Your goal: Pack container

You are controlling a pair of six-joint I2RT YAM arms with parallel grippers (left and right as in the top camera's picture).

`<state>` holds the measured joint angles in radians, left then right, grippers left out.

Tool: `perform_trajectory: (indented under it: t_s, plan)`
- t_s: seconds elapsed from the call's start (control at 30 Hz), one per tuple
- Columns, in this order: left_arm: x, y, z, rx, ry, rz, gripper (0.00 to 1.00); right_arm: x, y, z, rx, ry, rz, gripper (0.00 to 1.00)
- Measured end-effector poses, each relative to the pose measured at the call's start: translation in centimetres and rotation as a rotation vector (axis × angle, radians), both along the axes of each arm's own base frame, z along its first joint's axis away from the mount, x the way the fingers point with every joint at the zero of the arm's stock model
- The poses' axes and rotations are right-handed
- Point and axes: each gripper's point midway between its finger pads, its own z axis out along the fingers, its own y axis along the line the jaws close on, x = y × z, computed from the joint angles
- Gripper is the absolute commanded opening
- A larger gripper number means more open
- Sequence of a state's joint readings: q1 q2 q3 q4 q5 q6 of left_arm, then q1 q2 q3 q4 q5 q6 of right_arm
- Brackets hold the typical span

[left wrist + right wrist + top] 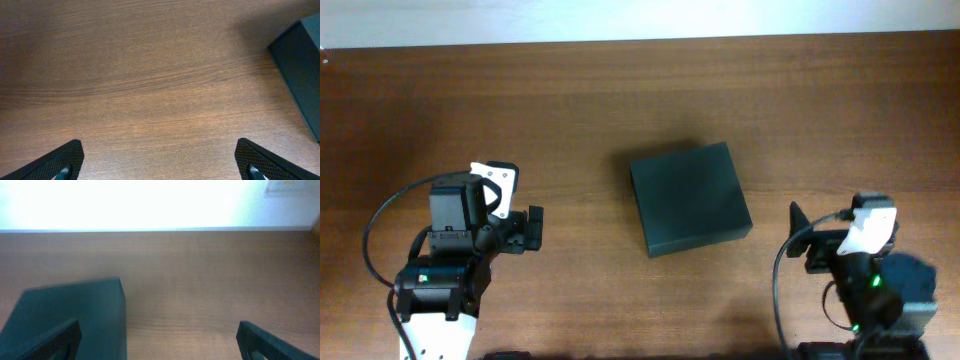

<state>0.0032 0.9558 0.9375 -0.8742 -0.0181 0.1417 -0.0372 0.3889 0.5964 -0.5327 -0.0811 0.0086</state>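
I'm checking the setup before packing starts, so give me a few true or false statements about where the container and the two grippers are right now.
1. The container sits on the table between the two arms. True.
2. The container's lid is flipped open. False: its top lies flat and shut.
3. The left gripper is shut on the container. False: its jaws are open, and it is off to the side, apart from the container.
4. The right gripper is open and holds nothing. True.
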Motion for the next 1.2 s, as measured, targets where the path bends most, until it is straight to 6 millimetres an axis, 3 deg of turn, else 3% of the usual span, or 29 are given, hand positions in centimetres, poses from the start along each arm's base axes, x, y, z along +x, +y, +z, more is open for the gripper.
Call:
perform_trajectory:
  t_s: [0.17,0.3,0.47,0.7,1.2]
  plan:
    - [0.0,0.0,0.0,0.000,0.001,0.000,0.99,0.5,0.5,-0.7,-0.007,-0.246,0.023,0.99]
    - [0.0,0.0,0.0,0.000,0.000,0.000,0.99,1.3,0.4,-2.5,-0.010,-0.311,0.016,0.99]
    - [0.0,0.0,0.0,0.000,0.000,0.000,0.99,1.6,-0.1,-6.2,-0.015,-0.318,-0.011,0.99]
    - [0.0,0.0,0.0,0.000,0.000,0.000,0.99,1.0,-0.6,-8.7,-0.020,-0.249,-0.041,0.99]
    - [0.0,0.0,0.0,0.000,0.000,0.000,0.99,1.0,-0.7,-8.7,-0.022,-0.247,-0.050,0.99]
